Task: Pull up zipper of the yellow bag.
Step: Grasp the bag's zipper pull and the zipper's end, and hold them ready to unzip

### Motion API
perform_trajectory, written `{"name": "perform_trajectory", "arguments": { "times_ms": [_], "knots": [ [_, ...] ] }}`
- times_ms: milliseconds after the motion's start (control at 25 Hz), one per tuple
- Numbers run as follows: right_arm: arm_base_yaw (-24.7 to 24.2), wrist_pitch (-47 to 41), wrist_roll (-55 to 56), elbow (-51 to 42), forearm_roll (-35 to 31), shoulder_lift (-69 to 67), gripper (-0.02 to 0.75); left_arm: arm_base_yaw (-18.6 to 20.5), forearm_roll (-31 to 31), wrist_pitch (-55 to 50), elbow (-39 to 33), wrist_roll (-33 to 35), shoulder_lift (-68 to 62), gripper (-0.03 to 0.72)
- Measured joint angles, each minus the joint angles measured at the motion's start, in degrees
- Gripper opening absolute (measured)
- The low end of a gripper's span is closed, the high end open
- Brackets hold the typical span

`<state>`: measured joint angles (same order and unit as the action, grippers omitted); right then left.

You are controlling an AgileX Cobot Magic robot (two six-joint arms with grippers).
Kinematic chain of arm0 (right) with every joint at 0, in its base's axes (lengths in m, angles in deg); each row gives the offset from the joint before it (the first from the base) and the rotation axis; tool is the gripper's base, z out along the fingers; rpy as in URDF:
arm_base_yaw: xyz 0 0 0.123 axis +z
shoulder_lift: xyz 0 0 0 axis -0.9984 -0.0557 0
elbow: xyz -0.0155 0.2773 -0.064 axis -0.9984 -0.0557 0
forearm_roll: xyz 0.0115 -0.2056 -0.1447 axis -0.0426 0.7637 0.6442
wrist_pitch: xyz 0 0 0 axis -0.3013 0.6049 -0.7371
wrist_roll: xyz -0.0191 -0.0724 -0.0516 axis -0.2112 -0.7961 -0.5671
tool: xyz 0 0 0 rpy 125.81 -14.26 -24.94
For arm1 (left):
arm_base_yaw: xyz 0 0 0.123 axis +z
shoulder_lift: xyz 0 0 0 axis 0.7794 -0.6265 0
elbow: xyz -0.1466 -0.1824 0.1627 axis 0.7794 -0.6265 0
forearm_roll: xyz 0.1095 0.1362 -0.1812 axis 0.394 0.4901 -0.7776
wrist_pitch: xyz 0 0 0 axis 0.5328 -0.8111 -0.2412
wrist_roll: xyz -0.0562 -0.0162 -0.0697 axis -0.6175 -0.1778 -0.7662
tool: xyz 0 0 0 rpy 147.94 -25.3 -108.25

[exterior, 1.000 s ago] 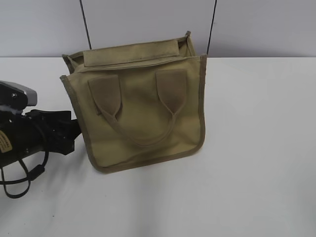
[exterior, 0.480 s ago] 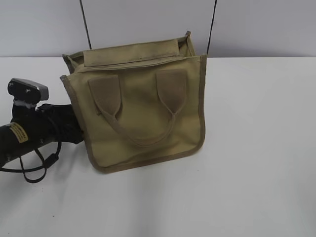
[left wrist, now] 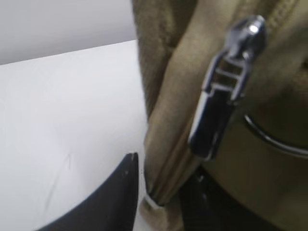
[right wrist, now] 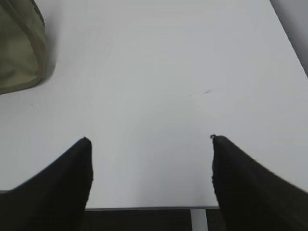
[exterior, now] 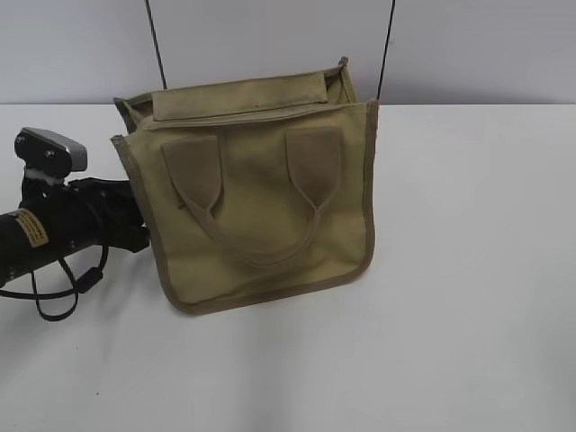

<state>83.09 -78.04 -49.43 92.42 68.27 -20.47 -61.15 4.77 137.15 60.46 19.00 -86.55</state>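
The squarish khaki-yellow canvas bag point(exterior: 256, 193) with its darker olive edge trim stands upright on the white table point(exterior: 468, 270), a little left of the middle in the exterior view; one looped fabric handle hangs down its front face, its two ends sewn on at wide patches. The left arm's black gripper point(exterior: 121, 216) comes in from the left at table height and sits right against the bag's left edge — its fingertips are hidden behind the trim from here, and a silver-cased wrist camera point(exterior: 52, 148) rides on top of the arm.

From the left wrist the picture is very close and blurred: the small shiny silver metal zipper pull point(left wrist: 226, 89) hangs down along a tan zipper line on the side of the bag point(left wrist: 168, 72); a thin metal ring point(left wrist: 272, 139) curves off to its right. One dark finger point(left wrist: 103, 202) shows at the lower left on the table side, and a second dark shape sits low behind the fabric fold; the fold lies between them, yet I cannot tell whether the jaws are pressing on it or merely standing either side.

The right gripper point(right wrist: 149, 168) hovers over bare table well apart from the bag, whose corner point(right wrist: 19, 48) only just shows at the upper left; its two black fingers are spread wide with nothing between them.
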Motion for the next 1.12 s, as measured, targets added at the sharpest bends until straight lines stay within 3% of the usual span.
{"name": "perform_trajectory", "arguments": {
  "times_ms": [360,1120],
  "knots": [
    [0.0,0.0,0.0,0.0,0.0,0.0,0.564,0.0,-0.06,-1.24,0.07,0.0,0.0,0.086],
    [0.0,0.0,0.0,-0.02,0.0,0.0,0.564,0.1,0.74,-8.29,-1.0,0.0,5.0,0.076]
  ]
}}
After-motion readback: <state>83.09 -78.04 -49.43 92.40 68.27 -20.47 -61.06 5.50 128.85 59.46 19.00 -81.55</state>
